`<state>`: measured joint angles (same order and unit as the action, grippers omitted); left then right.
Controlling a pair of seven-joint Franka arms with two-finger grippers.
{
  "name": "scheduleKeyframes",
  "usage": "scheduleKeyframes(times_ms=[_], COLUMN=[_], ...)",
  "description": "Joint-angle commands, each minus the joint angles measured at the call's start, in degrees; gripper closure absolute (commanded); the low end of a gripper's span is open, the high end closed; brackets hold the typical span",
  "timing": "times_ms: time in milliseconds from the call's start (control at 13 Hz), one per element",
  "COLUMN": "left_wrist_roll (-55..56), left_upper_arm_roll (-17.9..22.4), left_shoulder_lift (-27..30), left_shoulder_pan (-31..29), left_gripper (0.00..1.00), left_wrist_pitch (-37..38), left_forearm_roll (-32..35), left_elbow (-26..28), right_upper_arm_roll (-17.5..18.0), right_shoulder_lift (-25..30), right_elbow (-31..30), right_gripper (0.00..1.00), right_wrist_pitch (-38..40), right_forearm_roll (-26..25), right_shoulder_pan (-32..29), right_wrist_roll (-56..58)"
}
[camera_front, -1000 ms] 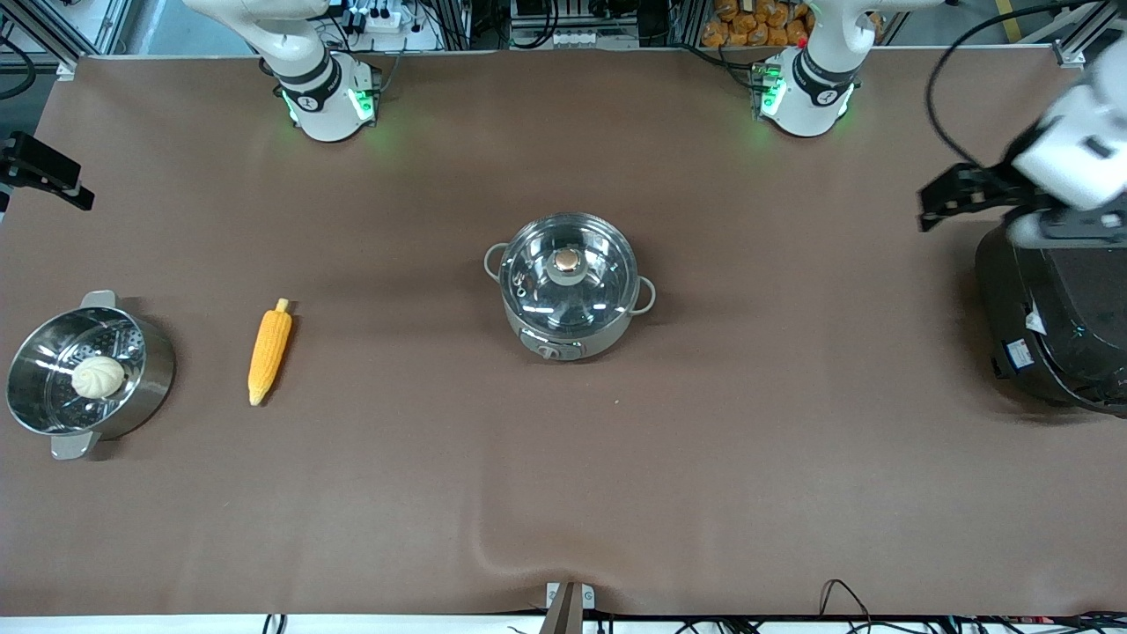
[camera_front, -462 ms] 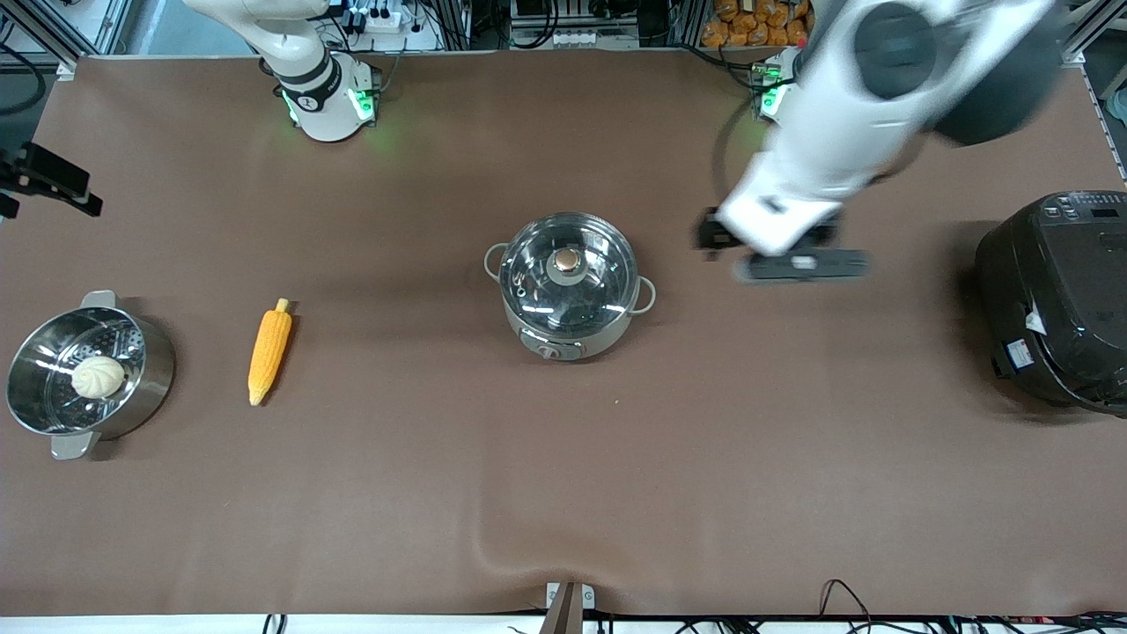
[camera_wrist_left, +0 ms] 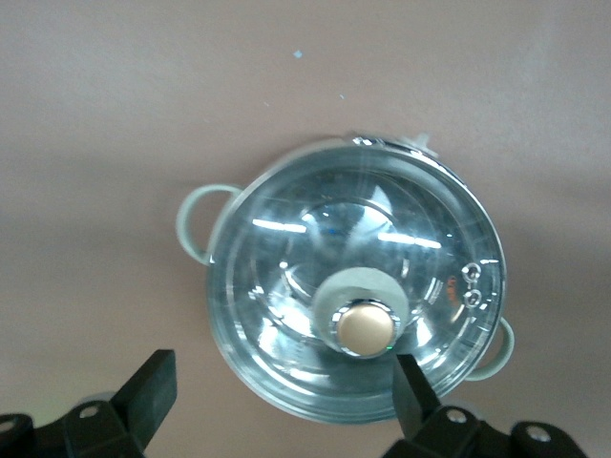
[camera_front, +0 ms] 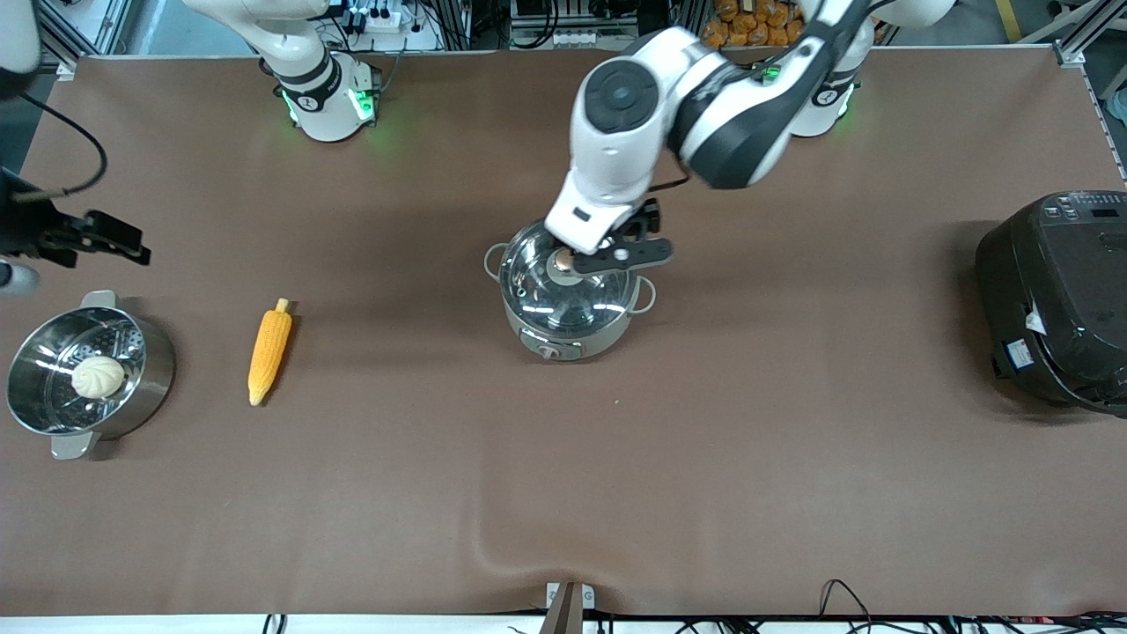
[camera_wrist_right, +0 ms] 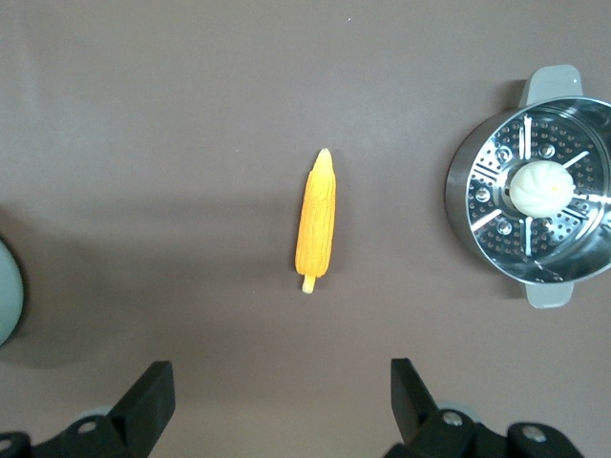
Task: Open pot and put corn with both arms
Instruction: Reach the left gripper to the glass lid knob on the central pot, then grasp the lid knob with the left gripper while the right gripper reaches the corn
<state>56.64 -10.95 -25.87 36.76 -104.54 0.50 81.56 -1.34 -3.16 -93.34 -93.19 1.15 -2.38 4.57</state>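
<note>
The pot [camera_front: 568, 330] stands mid-table with its glass lid [camera_front: 546, 291] on, and a copper knob [camera_front: 563, 261] tops the lid. My left gripper [camera_front: 614, 254] hangs over the pot, beside the knob, open and empty. In the left wrist view the lid knob [camera_wrist_left: 368, 326] lies close to one of the fingertips [camera_wrist_left: 409, 386]. The corn [camera_front: 268, 351] lies on the table toward the right arm's end. My right gripper [camera_front: 113, 241] is open and empty in the air, above the table near the steamer. The right wrist view shows the corn [camera_wrist_right: 317, 225] ahead of the gripper [camera_wrist_right: 282, 401].
A steel steamer pot [camera_front: 151, 357] with a white bun [camera_front: 98, 377] in it stands at the right arm's end. It also shows in the right wrist view [camera_wrist_right: 477, 205]. A large black cooker [camera_front: 1057, 299] stands at the left arm's end.
My left arm has swung from above the black cooker across the table to over the pot. My right gripper has shifted a little toward the steamer and the corn.
</note>
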Motion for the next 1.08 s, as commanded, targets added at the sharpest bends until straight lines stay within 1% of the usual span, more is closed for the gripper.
scheduleKeyframes(times_ms=[0, 154, 385, 538, 615, 692, 769, 923, 1000], left_wrist_roll=[4.25, 6.46, 6.38, 6.29, 6.29, 6.38, 6.38, 6.47, 6.55], left_upper_arm_roll=[0.93, 0.84, 0.58, 0.58, 0.49, 0.49, 0.41, 0.41, 0.41], left_shoulder_lift=[-4.35, -6.11, -7.18, -7.70, -7.79, -8.05, -8.06, -8.14, -8.14], left_shoulder_pan=[3.04, 4.01, 4.28, 4.28, 4.37, 4.37, 4.28, 4.28, 4.28], left_gripper=[0.00, 0.00, 0.00, 0.00, 0.03, 0.08, 0.13, 0.29, 0.33], left_wrist_pitch=[-4.34, -6.55, -6.73, -6.73, -6.73, -6.73, -6.73, -6.73, -6.73], left_forearm_roll=[0.46, 2.65, 5.11, 5.12, 5.12, 5.12, 5.12, 4.69, 4.42], left_elbow=[-2.02, -2.02, -1.58, -1.23, -0.80, -0.62, -0.44, -0.35, -0.26], right_upper_arm_roll=[0.11, 0.11, 0.11, 0.02, 0.02, 0.02, 0.02, 0.11, 0.11], right_shoulder_lift=[1.75, 1.93, 0.78, -0.35, -2.62, -4.82, -7.19, -11.59, -13.26], right_elbow=[-9.28, -17.80, -29.23, -33.73, -34.27, -35.67, -37.77, -39.20, -39.20], right_gripper=[0.00, 0.00, 0.00, 0.00, 0.00, 0.00, 0.01, 0.01, 0.02], right_wrist_pitch=[-9.42, -20.66, -33.32, -40.89, -43.10, -46.52, -51.77, -58.22, -59.89], right_forearm_roll=[0.09, 0.00, 0.00, -0.88, -1.14, -1.15, -0.97, -0.88, -0.45], right_shoulder_pan=[-0.35, -0.43, -0.70, -1.05, -1.14, -1.23, -1.31, -3.85, -4.39], right_wrist_roll=[0.71, 0.79, 0.71, 1.32, 3.76, 3.96, 3.87, 3.78, 3.61])
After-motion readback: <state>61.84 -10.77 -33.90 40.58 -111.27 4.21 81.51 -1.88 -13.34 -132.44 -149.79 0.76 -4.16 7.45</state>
